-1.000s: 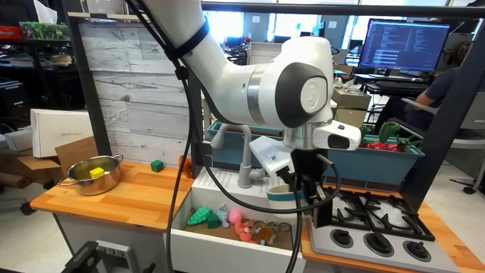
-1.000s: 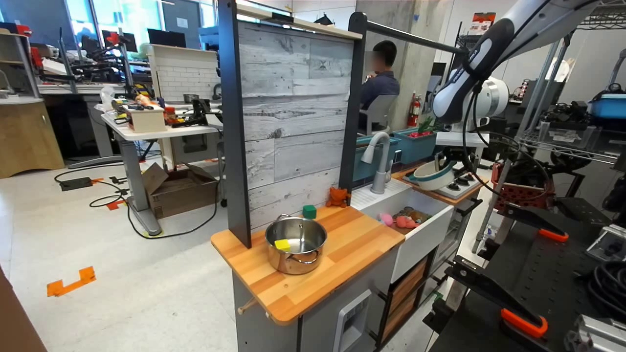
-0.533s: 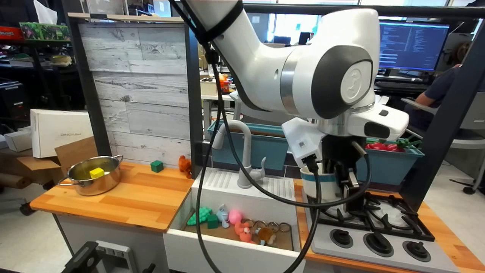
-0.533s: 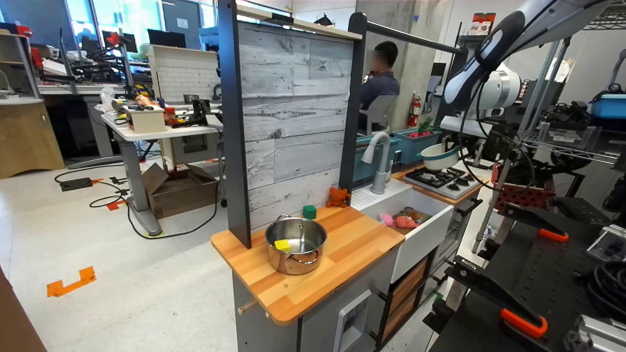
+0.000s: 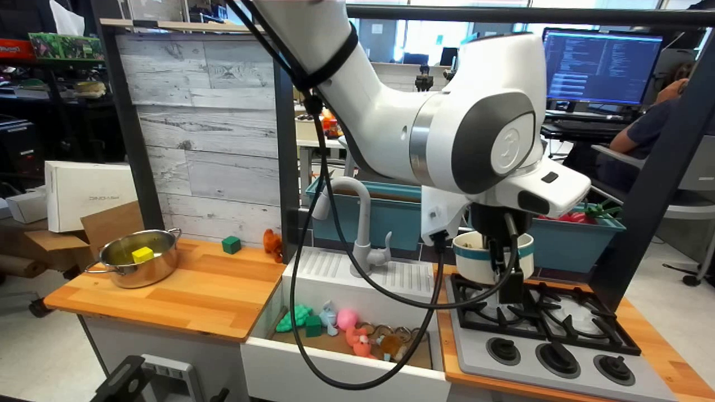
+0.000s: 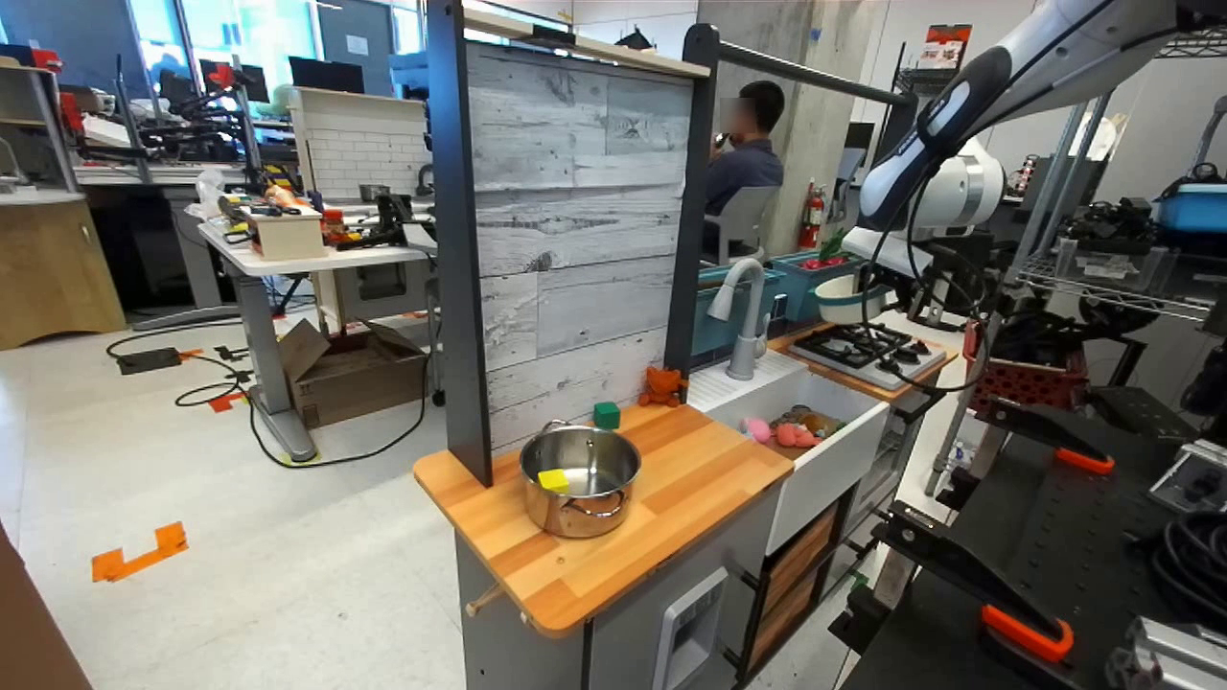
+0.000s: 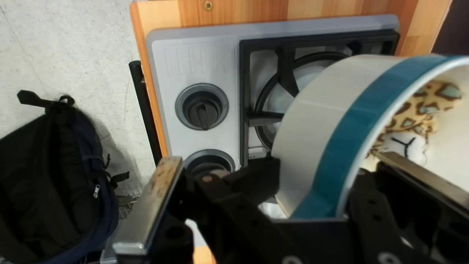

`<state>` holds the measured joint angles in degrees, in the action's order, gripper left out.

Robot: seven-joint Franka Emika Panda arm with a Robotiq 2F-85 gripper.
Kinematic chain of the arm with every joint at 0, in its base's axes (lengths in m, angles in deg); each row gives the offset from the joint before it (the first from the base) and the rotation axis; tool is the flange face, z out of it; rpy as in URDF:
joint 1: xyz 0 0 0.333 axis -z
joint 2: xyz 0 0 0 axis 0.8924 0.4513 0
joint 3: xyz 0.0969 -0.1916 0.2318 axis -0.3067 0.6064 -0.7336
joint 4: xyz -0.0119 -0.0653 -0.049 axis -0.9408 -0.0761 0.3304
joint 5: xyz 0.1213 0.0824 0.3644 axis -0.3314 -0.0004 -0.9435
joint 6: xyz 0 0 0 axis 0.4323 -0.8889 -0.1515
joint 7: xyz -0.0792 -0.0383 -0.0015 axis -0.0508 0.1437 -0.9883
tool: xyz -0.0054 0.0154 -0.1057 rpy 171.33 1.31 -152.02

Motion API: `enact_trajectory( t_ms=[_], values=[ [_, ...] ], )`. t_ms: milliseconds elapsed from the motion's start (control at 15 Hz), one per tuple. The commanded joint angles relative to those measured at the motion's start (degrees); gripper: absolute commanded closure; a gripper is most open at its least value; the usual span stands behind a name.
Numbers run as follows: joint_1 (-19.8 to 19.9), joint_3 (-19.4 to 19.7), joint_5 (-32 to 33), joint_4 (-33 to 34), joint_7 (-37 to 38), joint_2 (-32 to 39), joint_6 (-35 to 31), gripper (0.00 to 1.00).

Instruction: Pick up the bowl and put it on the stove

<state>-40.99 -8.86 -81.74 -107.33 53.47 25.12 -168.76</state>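
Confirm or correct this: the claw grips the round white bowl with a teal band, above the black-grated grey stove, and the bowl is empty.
Wrong on one point: the bowl isn't empty; the wrist view shows a spotted tan plush toy inside it. The claw does grip it above the stove.

This looks like a robotics lab: a white robot arm (image 5: 385, 125) hangs over a kitchen unit (image 6: 709, 479) with faucet (image 5: 363, 223) and stove (image 5: 528, 349), amid wire shelving (image 6: 1122, 295), a cluttered desk (image 6: 355, 253), a monitor (image 5: 603, 67) showing lines of text, and a seated person (image 6: 748, 177).
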Motion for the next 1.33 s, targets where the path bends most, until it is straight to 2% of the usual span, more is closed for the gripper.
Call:
enact_trajectory(
  t_ms=[0,533,867,933,1000,1067,1200,1267],
  values=[
    [1.2,-0.5,-0.2,7.5,4.1,5.1,2.5,0.99],
    [4.6,-1.2,-0.5,14.4,16.2,7.6,12.2,0.99],
    [6.8,-2.3,0.1,17.6,19.6,8.4,15.7,0.99],
    [6.9,-2.5,0.4,18.1,19.9,8.5,16.9,0.7],
    [7.0,-2.8,0.6,18.6,19.8,8.5,17.7,0.69],
    [5.8,-1.6,0.0,14.3,18.6,6.8,15.0,0.87],
    [5.8,-1.9,0.0,15.2,18.9,7.1,15.9,0.72],
    [5.8,-1.9,0.0,15.4,18.9,7.1,16.0,0.69]
  ],
)
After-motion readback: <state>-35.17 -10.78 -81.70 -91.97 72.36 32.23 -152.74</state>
